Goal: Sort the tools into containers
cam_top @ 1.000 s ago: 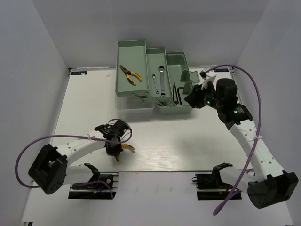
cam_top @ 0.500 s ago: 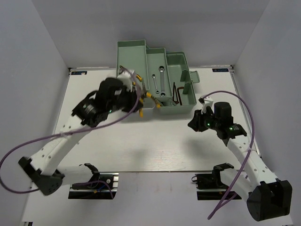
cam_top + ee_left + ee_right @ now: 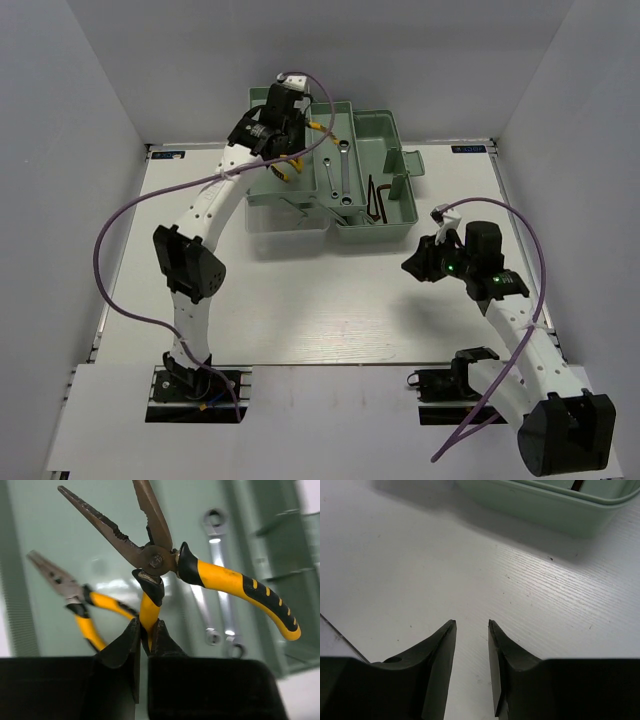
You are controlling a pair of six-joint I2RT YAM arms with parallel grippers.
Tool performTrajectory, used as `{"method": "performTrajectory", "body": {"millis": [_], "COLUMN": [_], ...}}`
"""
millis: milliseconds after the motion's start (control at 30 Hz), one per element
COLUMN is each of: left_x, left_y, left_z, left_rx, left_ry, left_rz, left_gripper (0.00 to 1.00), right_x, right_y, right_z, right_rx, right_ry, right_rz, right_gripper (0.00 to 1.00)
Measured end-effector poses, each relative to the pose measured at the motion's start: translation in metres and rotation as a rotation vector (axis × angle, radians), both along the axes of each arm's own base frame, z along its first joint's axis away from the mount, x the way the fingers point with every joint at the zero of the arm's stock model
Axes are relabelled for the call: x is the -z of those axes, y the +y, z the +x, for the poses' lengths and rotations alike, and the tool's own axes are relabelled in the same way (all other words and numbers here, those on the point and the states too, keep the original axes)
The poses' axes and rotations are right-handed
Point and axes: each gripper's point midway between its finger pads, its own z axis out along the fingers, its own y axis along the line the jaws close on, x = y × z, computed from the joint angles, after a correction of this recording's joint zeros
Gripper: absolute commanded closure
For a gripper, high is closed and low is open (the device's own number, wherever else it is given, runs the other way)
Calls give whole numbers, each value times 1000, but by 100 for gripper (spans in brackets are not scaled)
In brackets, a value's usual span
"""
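Left gripper (image 3: 145,630): jaws nearly closed, clamped on one handle of the yellow-handled pliers (image 3: 162,562). The other handle splays off to the right in the wrist view, and the plier nose is spread open and points away from me. I'm holding it in the air over the open pale green toolbox (image 3: 392,120), at the far left end, about where the left tray (image 3: 262,130) meets the middle tray (image 3: 322,125); I can't tell which one it hangs over. The second pliers (image 3: 82,605) lies flat on the left tray floor, clear of the one I'm holding. Long wrench (image 3: 344,170) and short wrench (image 3: 330,180) lie side by side in the middle tray. Hex keys (image 3: 376,198) are in the right-hand compartment. Right gripper (image 3: 471,625): fingers apart by a narrow gap, nothing between them. It's hovering over bare white table (image 3: 395,555), near the toolbox's front right corner and not touching it. In the top view it sits in front of the hex-key compartment.
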Motion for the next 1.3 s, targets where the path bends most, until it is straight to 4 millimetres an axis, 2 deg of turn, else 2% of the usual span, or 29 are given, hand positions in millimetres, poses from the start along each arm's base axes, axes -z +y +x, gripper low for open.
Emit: {"method": "performTrajectory", "body": {"millis": [67, 133, 267, 333, 367, 400, 433, 467, 500, 600, 667, 767, 800, 833, 867, 900, 1000, 1067, 1100, 1133, 1167, 1267, 1300], "left_x": [22, 33, 35, 35, 35, 36, 37, 38, 40, 41, 40, 39, 38, 36, 33, 28, 17, 5, 3, -2, -8, -25, -27], "left_y": [22, 45, 77, 85, 85, 84, 82, 80, 78, 73, 69, 66, 65, 64, 63, 62, 74, 94, 108, 123, 138, 178, 187], "left_z": [11, 18, 31, 34, 35, 35, 34, 33, 33, 32, 32, 31, 31, 30, 30, 28, -2, -40, -65, -93, -117, -178, -191], "left_rx": [-44, -86, -138, -143, -137, -129, -118, -105, -89, -69, -54, -37, -33, -30, -28, -23, -30, -64, -90, -118, -143, -240, -263], "left_ry": [49, 82, 90, 93, 97, 101, 105, 111, 117, 124, 124, 126, 124, 121, 116, 99, 77, 23, -3, -34, -68, -204, -234], "left_rz": [30, 44, 29, 17, 10, 4, 0, -3, -3, -22, -35, -47, -52, -59, -71, -82, -87, -97, -96, -97, -95, -123, -124], "left_gripper": [100, 100, 100, 100, 96, 83, 72, 48, 38, 22, 21, 22, 27, 55, 80, 100, 100, 97, 87, 61, 48, 19, 18], "right_x": [-1, -2, -3, -3, -3, -3, -3, -3, -3, -3, -1, 1, 0, 0, -1, -3, -5, -6, -7, -9, -11, -32, -40], "right_y": [-1, -2, -3, -3, -4, -5, -5, -6, -7, -8, -8, -7, -6, -5, -2, 2, 15, 24, 29, 34, 39, 62, 72], "right_z": [1, 2, 3, 3, 3, 4, 4, 4, 5, 5, 5, 2, 1, 1, -1, -4, -15, -21, -25, -27, -26, -7, -1], "right_rx": [3, 3, 3, 5, 7, 9, 12, 15, 18, 19, 17, 2, -12, -33, -67, -104, -251, -357, -421, -484, -534, -682, -726], "right_ry": [-3, -6, -7, -5, -4, -4, -5, -5, -4, -3, 2, 10, 6, -4, -20, -30, -70, -101, -121, -141, -160, -256, -294], "right_rz": [6, 12, 21, 24, 25, 26, 25, 26, 28, 32, 36, 46, 51, 51, 52, 62, 93, 119, 130, 135, 134, 86, 60], "right_gripper": [61, 60, 58, 53, 48, 42, 42, 37, 33, 33, 33, 43, 47, 70, 85, 98, 100, 100, 93, 87, 78, 64, 61]}}
